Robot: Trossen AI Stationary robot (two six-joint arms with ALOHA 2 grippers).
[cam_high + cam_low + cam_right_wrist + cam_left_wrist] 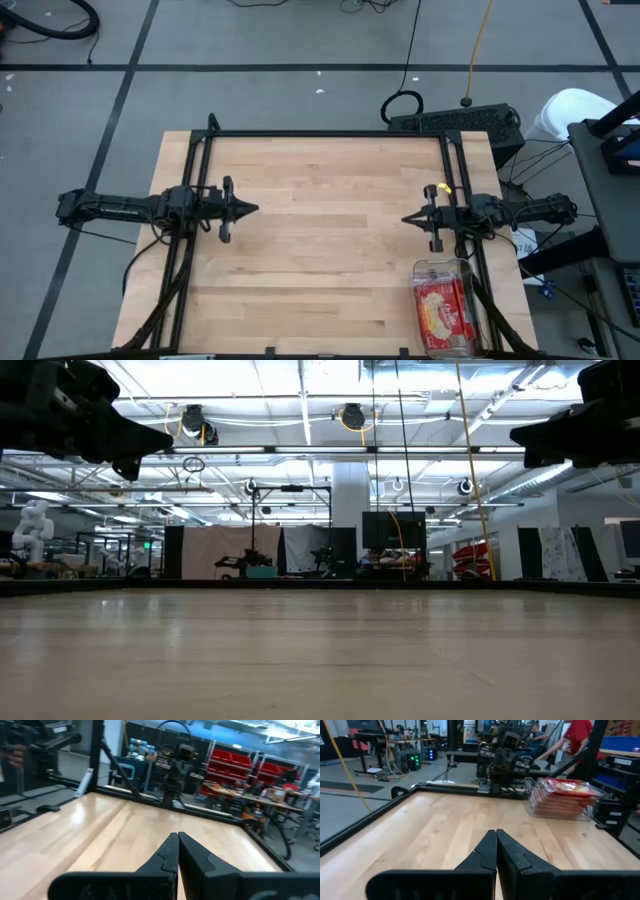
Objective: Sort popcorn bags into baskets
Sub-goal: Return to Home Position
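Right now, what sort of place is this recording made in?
Probably a robotics lab or workshop hall: red storage bins on shelving, a white humanoid robot far back, and cluttered workbenches beyond the table.

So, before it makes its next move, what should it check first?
1. The left claw is shut and empty: ok.
2. The right claw is shut and empty: ok.
3. Both are raised above the table, far apart: ok.
4. The bags are stacked inside the bin: ok.
5. No loose bags on the table: ok, none in view.
6. The bin sits fully on the table, not past its edge: cannot tell.
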